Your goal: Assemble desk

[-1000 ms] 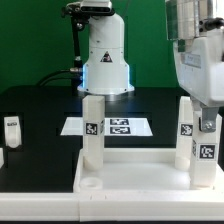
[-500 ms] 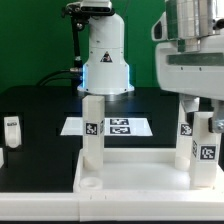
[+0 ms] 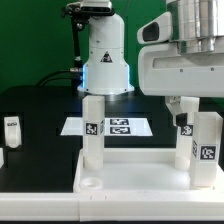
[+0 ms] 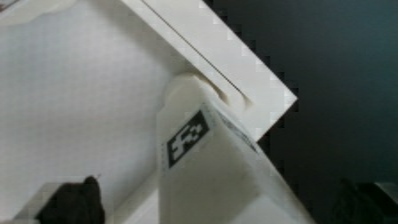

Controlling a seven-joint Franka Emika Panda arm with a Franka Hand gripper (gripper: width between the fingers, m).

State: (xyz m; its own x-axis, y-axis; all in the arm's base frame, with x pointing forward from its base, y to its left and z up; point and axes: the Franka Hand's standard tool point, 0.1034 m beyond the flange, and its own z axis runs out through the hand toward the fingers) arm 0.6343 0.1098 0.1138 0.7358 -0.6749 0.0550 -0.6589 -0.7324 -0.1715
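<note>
The desk's white rimmed panel [image 3: 140, 172] lies flat at the front of the black table. Three square white legs with tags stand in its corners: one at the exterior view's left [image 3: 93, 128], one at the back right [image 3: 186, 135] and one at the front right [image 3: 207, 148]. My gripper [image 3: 200, 104] hangs open just above the front right leg, touching nothing. In the wrist view that leg [image 4: 222, 165] rises from the panel's corner [image 4: 214, 60] between my spread dark fingertips [image 4: 71, 203], with gaps on both sides; my gripper [image 4: 222, 208] holds nothing.
A loose white leg [image 3: 12, 130] lies on the table at the exterior view's left. The marker board [image 3: 120, 126] lies behind the panel. The arm's white base [image 3: 105, 60] stands at the back, in front of a green wall.
My gripper has opened and let go of the front right leg. The leg stays upright in the panel's corner.
</note>
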